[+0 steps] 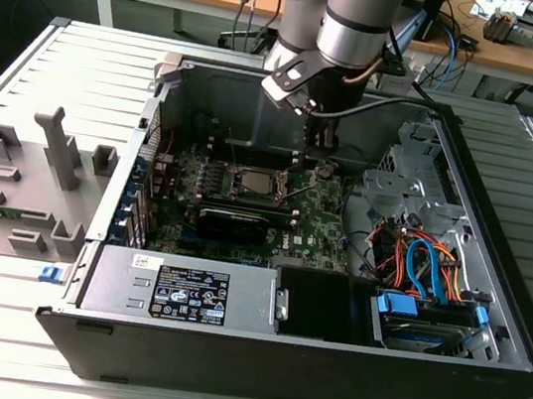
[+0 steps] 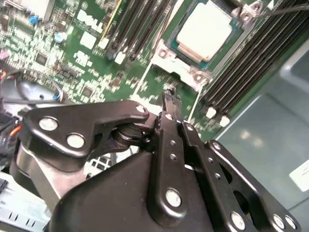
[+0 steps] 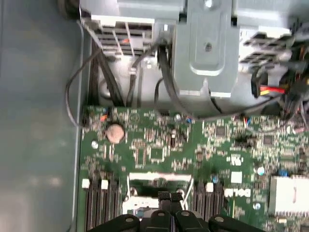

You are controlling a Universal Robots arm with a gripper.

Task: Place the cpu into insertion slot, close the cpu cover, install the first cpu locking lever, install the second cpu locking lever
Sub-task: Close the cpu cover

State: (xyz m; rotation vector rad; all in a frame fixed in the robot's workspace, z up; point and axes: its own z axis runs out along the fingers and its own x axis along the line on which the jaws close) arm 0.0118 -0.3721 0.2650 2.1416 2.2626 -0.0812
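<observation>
Fingers (image 2: 172, 126) of the gripper (image 2: 169, 99) are pressed together on nothing, tips near the open cpu cover (image 2: 166, 55) beside the cpu (image 2: 203, 29). In the exterior view, the gripper stands at two o'clock of it.

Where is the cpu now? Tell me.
In the second wrist view, the cpu sits in the insertion slot, between rows of black memory slots, just beyond the gripper.

You see arm (image 1: 359, 18) hang near-vertical from exterior view's upper edge, silver wrist segment (image 1: 296, 69) bulging toward exterior view's left. Your gripper (image 1: 319, 155) points straight down. In both wrist views, black fingertips (image 2: 170, 104) (image 3: 164, 196) sit pressed together, linkage bars folded inward.
</observation>
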